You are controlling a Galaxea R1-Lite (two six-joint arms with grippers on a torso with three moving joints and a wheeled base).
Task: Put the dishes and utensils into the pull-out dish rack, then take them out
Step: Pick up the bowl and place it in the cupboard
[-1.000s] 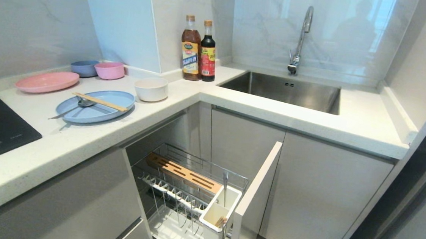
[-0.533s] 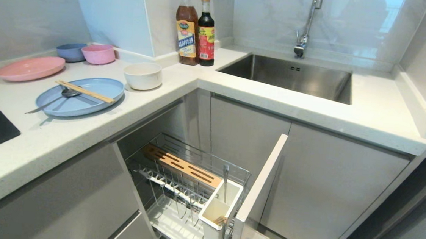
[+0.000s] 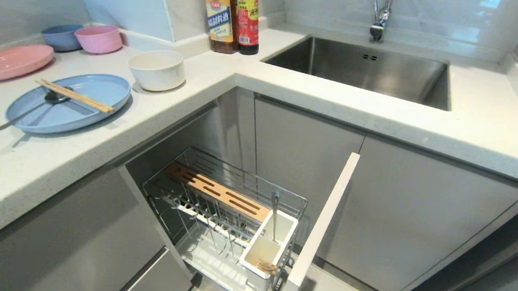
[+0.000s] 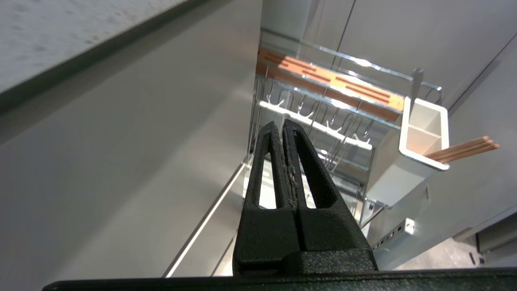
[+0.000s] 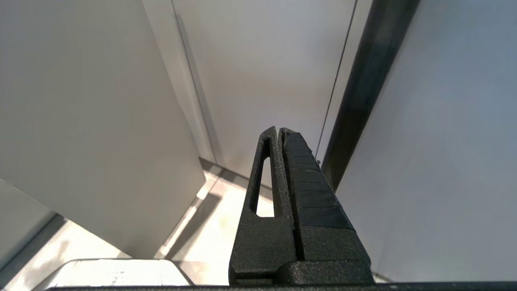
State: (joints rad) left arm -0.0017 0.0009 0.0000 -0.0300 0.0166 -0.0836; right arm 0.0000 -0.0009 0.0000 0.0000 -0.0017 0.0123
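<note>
The white L-shaped counter (image 3: pixel 101 151) carried my blue plate (image 3: pixel 68 102) with chopsticks (image 3: pixel 75 96) and spoon (image 3: pixel 26 111) at nine o'clock, the pulled-out dish rack (image 3: pixel 225 217) at six; my left gripper (image 4: pixel 281 126) and right gripper (image 5: pixel 278 131), both pressed together and empty, were well clear of those loose utensils.
</note>
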